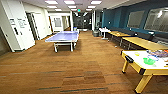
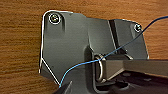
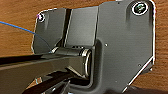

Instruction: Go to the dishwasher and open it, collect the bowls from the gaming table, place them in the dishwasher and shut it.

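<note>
Head view of a large open room floored in brown carpet (image 1: 82,67) laid in strips, with rows of bright ceiling light panels (image 1: 72,3) running toward a dark far corridor. A teal wall (image 1: 117,17) with large grey panels bounds the right side; a white wall (image 1: 17,27) with posted notices and doorways bounds the left. A blue table-tennis table (image 1: 63,37) on white legs stands at mid-room, left of centre. Along the right wall runs a line of yellow-topped tables (image 1: 143,43) backed by dark bench seating, with a small white table (image 1: 104,30) at its far end. At the near right edge stands the gaming table (image 1: 140,65), white-topped with a yellow frame, yellow legs and dark corner fittings; it is partly cut off by the picture edge. On its top, near the right edge, lies the larger bright green bowl (image 1: 149,61), and farther back a smaller pale yellow-green bowl (image 1: 137,53), the two apart from each other; colourful boxes (image 1: 160,53) lie just beyond the green one. The left wrist view and right wrist view each show the robot's dark plate over the same brown carpet, crossed by a thin blue cable (image 2: 82,65); whether the jaws of either gripper stand apart or together cannot be told.
</note>
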Tool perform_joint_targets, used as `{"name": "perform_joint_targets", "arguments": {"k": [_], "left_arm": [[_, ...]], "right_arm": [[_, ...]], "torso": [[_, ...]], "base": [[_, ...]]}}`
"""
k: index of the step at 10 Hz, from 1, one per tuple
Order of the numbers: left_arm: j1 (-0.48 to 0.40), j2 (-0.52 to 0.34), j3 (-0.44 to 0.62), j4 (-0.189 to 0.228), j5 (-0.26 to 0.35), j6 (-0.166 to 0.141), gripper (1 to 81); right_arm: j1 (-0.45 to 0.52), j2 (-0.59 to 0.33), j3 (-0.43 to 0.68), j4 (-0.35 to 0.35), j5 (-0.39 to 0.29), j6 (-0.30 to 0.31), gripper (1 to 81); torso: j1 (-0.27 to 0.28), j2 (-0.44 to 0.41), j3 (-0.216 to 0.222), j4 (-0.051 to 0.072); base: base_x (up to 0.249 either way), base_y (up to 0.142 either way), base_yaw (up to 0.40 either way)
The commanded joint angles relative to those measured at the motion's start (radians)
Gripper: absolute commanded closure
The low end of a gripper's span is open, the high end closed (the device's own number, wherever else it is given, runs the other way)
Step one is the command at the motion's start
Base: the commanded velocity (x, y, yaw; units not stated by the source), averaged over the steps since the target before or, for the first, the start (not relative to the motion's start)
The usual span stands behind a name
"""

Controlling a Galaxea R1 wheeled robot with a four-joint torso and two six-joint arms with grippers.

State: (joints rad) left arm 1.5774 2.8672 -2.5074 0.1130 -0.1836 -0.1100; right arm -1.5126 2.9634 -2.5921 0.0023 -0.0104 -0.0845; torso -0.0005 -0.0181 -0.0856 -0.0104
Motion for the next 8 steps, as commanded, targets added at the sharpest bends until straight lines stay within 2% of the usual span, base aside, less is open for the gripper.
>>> {"name": "perform_joint_targets", "arguments": {"k": [1,8], "left_arm": [[-0.03,-0.011,0.004,0.016,0.046,-0.002,1.0],[-0.033,-0.009,0.002,0.027,0.046,0.0,1.0]], "right_arm": [[0.047,-0.001,0.004,-0.007,-0.057,-0.001,1.0],[0.044,-0.001,0.004,-0.007,-0.056,-0.001,1.0]], "torso": [[0.001,0.0,0.0,0.0],[0.001,0.0,0.0,0.0]], "base": [[0.0,0.0,-0.22],[0.0,0.0,-0.397]]}}
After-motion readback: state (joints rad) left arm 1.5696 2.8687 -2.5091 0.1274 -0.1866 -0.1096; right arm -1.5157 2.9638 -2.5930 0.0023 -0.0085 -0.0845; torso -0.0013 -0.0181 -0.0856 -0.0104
